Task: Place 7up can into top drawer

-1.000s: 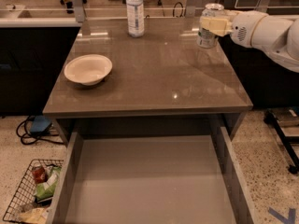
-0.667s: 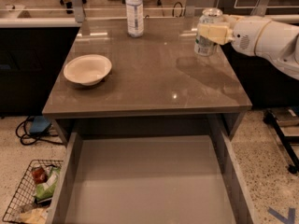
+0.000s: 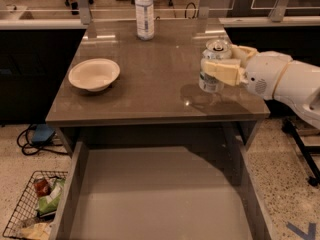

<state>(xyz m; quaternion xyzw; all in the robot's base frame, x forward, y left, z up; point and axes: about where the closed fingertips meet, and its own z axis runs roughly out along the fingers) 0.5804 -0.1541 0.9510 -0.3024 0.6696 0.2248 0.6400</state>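
Observation:
The 7up can (image 3: 214,66) is a small silvery can with a pull-tab top, held upright just above the right part of the tabletop (image 3: 150,79). My gripper (image 3: 221,64) comes in from the right on a white arm and is shut on the can, one cream finger (image 3: 222,72) across its front. The top drawer (image 3: 160,194) is pulled open below the table's front edge, wide, shallow and grey-brown, with nothing in it.
A cream bowl (image 3: 94,74) sits on the table's left side. A clear plastic bottle (image 3: 144,11) with a white label stands at the back. A wire basket (image 3: 35,209) with packets sits on the floor at lower left.
My gripper has carried the can from the table's back right toward the front, closer to the open drawer, and a little lower in view.

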